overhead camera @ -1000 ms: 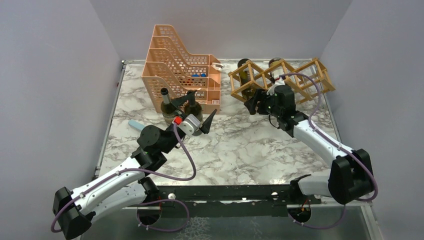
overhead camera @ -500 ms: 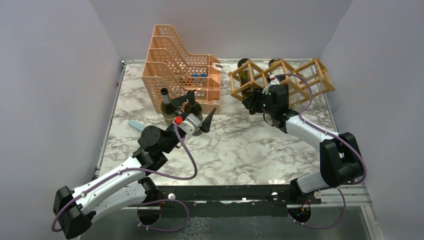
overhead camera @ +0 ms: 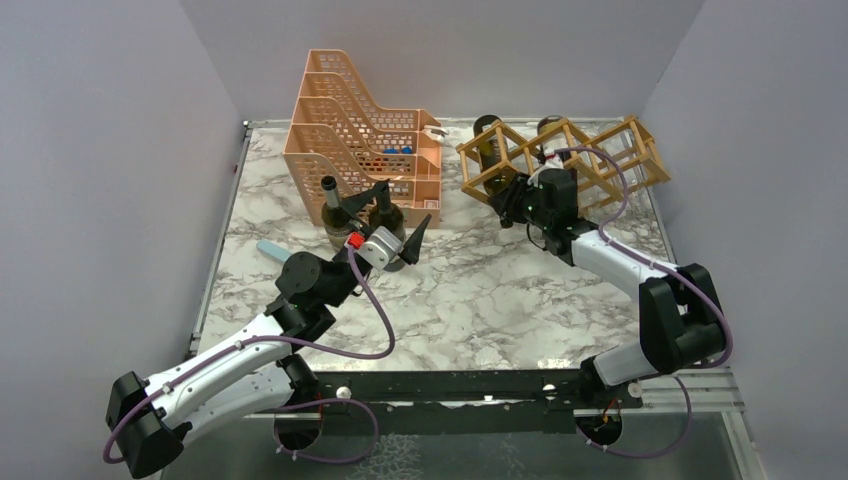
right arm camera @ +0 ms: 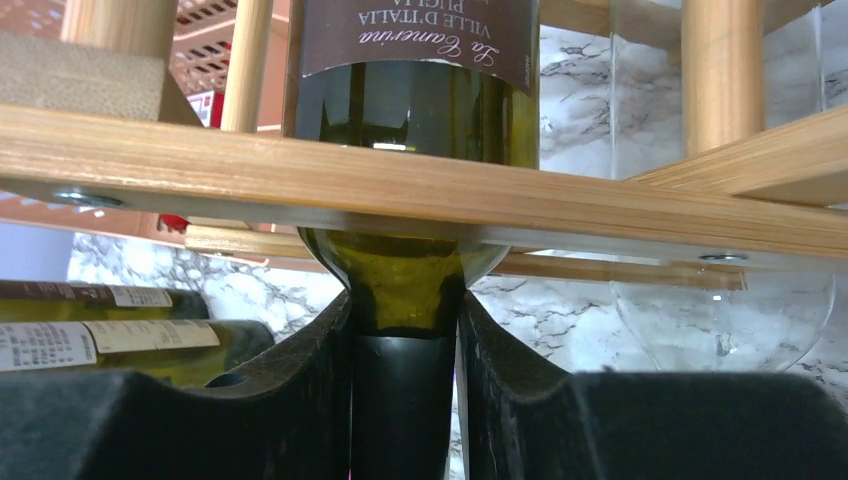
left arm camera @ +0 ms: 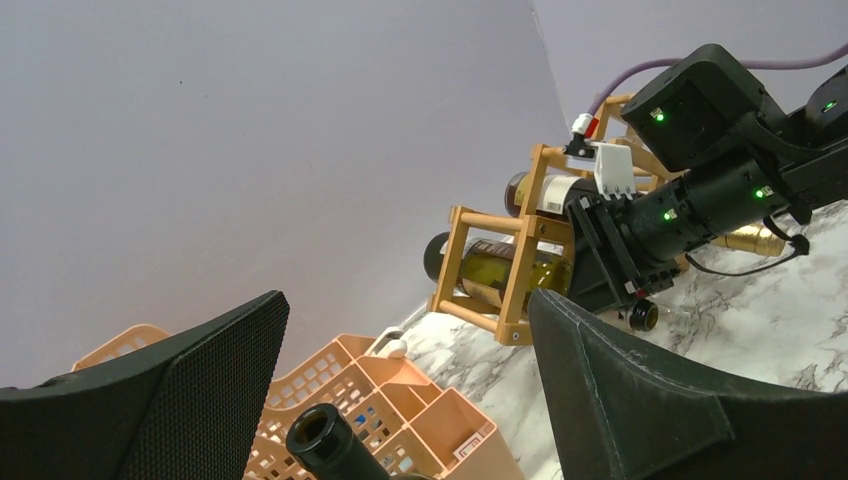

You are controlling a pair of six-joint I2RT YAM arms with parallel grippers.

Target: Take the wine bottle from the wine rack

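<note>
Now, right gripper (right arm camera: 405,330): clamped on wine bottle (right arm camera: 415,110) neck (inside wine rack (right arm camera: 620,205)).
left gripper (left arm camera: 405,310): I see it apart.

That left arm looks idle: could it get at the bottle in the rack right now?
Probably not. On the right arm the jaws grip that bottle by the neck at the rack front, blocking it, and the left arm sits far off beside other bottles.

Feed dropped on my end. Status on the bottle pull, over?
Right gripper shut on bottle neck. Left gripper open, clear of rack. Bottle lying in rack, not out yet. Glass close beside it.
</note>
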